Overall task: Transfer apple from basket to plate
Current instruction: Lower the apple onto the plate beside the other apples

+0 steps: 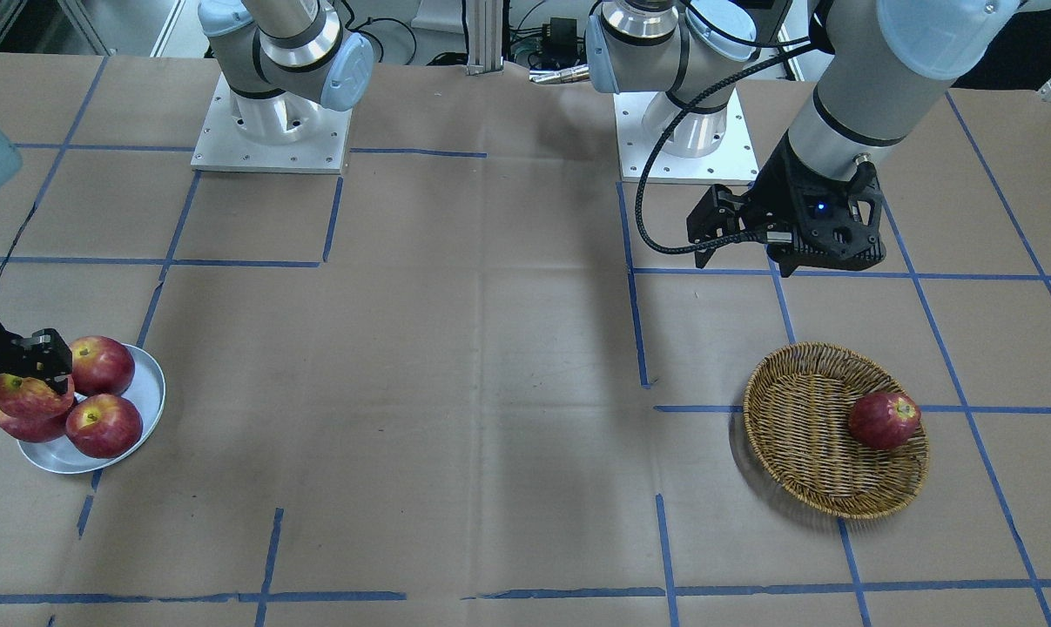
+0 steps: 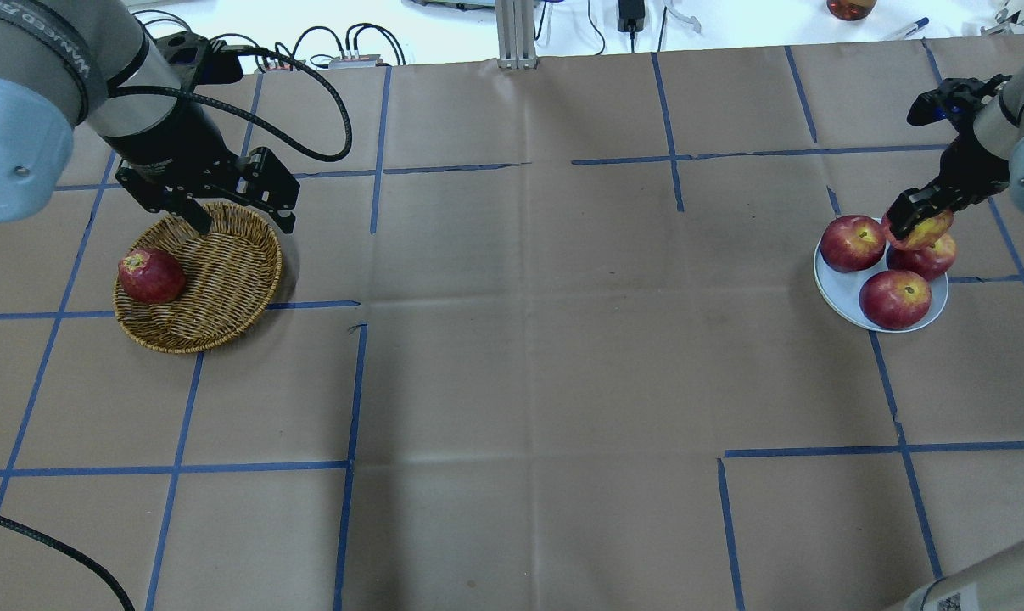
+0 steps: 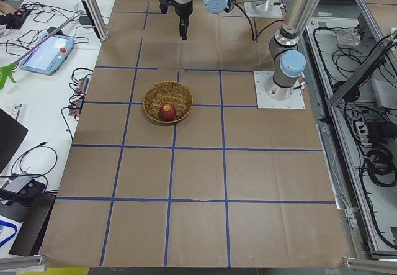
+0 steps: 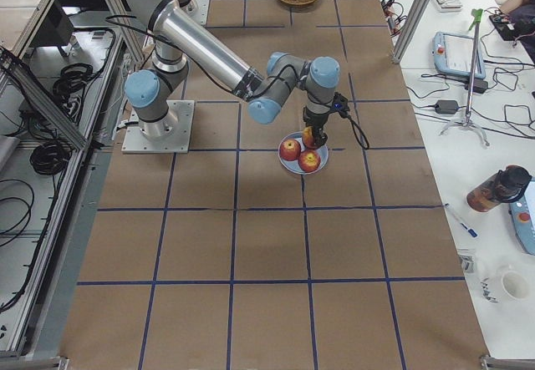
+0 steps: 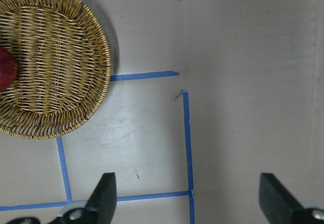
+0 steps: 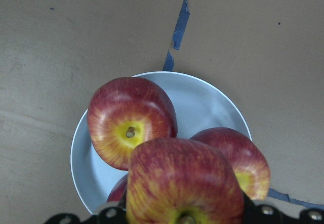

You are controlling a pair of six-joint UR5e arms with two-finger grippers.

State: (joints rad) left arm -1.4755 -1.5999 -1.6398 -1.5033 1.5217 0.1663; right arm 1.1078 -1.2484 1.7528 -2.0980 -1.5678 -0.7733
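The pale, yellow-streaked apple [image 6: 185,188] is held in my shut right gripper [image 2: 919,217], just over the white-grey plate [image 2: 842,293]. The apple also shows in the front view [image 1: 27,396] and the overhead view [image 2: 926,231]. I cannot tell whether it touches the apples beneath it. The plate's rim shows in the wrist view [image 6: 202,100] and the front view [image 1: 149,374]. The wicker basket [image 2: 223,271] sits far off at my left side. My left gripper [image 5: 190,198] is open and empty, hovering by the basket's far edge [image 1: 804,435].
Three darker red apples [image 2: 853,243] [image 2: 895,299] [image 2: 934,257] lie on the plate. One deep-red apple [image 2: 151,275] lies in the basket, against its rim [image 1: 884,420]. Brown paper with blue tape lines covers the table.
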